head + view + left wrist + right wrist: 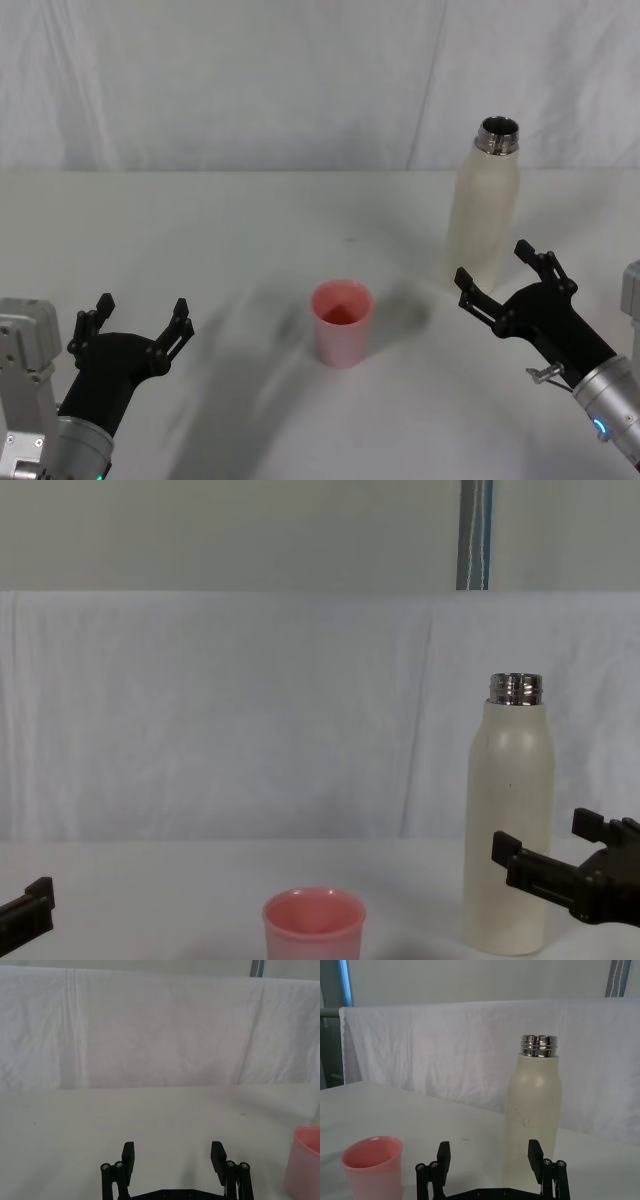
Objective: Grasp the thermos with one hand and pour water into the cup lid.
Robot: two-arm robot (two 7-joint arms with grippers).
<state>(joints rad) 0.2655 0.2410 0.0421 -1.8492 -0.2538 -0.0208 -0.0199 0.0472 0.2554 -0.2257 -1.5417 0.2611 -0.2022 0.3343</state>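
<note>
The cream-white thermos (485, 205) stands upright at the right rear of the table, its steel neck uncapped; it also shows in the right wrist view (532, 1115) and the chest view (510, 820). The pink cup lid (342, 321) stands upright mid-table, to the thermos's left and nearer me (313, 925) (372, 1166) (304, 1165). My right gripper (503, 268) is open, just in front of the thermos's lower body and not touching it (490, 1156). At the near left, my left gripper (142, 314) is open over bare table, well left of the cup lid (172, 1155).
The table has a bare white top and a white draped backdrop (250, 80) rises behind it. Open table lies between the two grippers around the cup lid.
</note>
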